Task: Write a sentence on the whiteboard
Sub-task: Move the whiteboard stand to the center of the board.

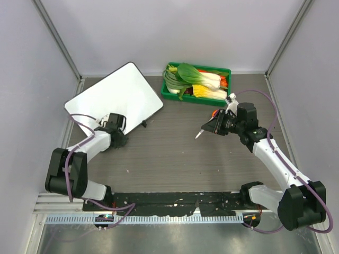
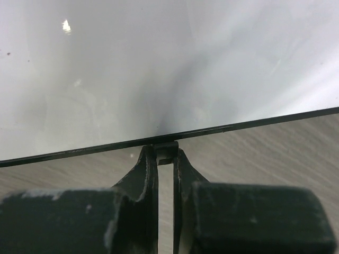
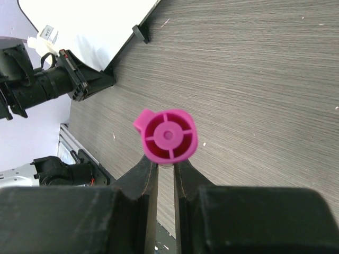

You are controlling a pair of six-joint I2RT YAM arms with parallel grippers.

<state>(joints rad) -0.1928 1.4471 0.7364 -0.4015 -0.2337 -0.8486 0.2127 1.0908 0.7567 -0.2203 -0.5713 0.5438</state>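
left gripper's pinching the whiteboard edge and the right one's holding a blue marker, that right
Not quite. The marker in the right gripper is pink, not blue; the right wrist view shows its pink end clearly. The rest holds: the left gripper is pinching the whiteboard edge.

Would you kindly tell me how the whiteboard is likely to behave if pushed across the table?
The whiteboard looks thin and flat, so it probably shifts as one stiff piece. On the smooth table it likely slides easily. Pinched at one edge by the left claw, it may pivot.
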